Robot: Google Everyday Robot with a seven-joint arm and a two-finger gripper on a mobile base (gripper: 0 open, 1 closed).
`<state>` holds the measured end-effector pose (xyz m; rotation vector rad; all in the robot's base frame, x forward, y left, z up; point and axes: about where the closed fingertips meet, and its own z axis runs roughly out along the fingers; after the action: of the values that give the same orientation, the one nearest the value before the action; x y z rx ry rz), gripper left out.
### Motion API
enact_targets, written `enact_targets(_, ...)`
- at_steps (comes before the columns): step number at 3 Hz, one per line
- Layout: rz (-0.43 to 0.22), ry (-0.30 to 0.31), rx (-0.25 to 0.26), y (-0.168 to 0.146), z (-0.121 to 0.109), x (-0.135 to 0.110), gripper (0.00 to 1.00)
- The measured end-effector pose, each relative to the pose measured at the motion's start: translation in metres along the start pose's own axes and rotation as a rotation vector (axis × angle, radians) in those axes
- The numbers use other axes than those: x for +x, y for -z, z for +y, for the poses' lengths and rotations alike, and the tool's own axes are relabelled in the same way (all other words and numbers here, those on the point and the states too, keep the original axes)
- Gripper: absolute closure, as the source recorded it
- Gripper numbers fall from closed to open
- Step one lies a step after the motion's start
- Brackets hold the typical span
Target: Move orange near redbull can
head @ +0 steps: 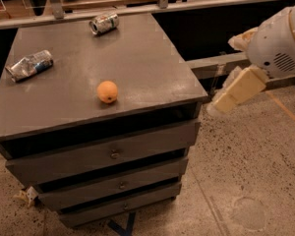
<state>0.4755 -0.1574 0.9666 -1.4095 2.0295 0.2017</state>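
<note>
Pincer point(218, 104) right of cabinet point(137, 68); round orange point(107, 91) (matte skin).

Dim, warm light from above puts a soft sheen on the cabinet top point(147, 68), casts a small shadow under the orange point(107, 91), and shows the gripper point(219, 105) pale, right of the cabinet.

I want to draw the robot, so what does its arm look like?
The arm is a fat, rounded white shell with a little patch of dark vent slots and a thin orange line curving around it. The gripper is a pale cream, blocky piece with flat sides, seen at the right, beside the grey cabinet.
</note>
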Motion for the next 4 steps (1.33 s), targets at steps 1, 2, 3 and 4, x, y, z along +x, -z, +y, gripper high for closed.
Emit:
enact_targets(1, -0.151, -0.074, 0.001, -0.038, -0.001, -0.023, 0.00)
enact_targets(2, -0.184, -0.079, 0.043, -0.035, -0.011, -0.034, 0.00)
enact_targets(3, -0.180, -0.078, 0.041, -0.034, -0.010, -0.033, 0.00)
enact_targets(4, -0.199, -0.098, 0.028, -0.047, -0.001, -0.031, 0.00)
